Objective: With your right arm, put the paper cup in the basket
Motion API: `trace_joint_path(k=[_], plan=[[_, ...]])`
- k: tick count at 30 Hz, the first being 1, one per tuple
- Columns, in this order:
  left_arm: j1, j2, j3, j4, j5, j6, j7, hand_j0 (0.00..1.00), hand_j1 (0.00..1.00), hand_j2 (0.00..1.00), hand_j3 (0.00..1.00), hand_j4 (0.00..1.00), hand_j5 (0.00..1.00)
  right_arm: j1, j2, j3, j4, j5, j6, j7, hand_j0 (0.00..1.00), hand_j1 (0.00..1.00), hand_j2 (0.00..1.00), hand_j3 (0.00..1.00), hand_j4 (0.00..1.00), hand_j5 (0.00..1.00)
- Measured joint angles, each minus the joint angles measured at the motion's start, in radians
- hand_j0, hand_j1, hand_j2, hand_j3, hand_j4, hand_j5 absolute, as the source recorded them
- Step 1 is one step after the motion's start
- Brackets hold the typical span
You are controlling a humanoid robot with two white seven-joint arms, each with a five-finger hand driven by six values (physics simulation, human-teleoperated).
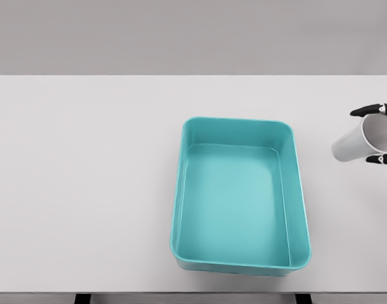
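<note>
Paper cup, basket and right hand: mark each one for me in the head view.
paper cup [361, 140], head view, on its white side wall.
basket [179, 190], head view, on its left rim.
right hand [377, 134], head view, between the black fingertips.

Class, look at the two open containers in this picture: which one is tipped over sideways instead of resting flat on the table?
The white paper cup, tilted on its side in the right hand; the teal basket sits flat on the table.

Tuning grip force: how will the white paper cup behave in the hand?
The paper cup looks thin-walled and hollow, so probably light and easily crushed. The right hand holds it tilted; its round, smooth side might slip between the fingertips, and likely roll if dropped.
</note>
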Motion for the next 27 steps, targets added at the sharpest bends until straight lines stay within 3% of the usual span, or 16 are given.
trace_joint_path(k=[12,27], plan=[[0.000,0.000,0.000,0.000,0.000,0.000,0.000,1.00,1.00,1.00,1.00,1.00,1.00,-0.009,0.010,-0.010,-0.177,0.002,-0.001,0.000,0.80,0.80,0.80,0.80,0.80,0.80],[0.000,0.000,0.000,0.000,0.000,0.000,0.000,1.00,1.00,1.00,1.00,1.00,1.00,-0.029,0.047,0.008,-0.307,0.022,-0.001,0.000,0.80,0.80,0.80,0.80,0.80,0.80]])
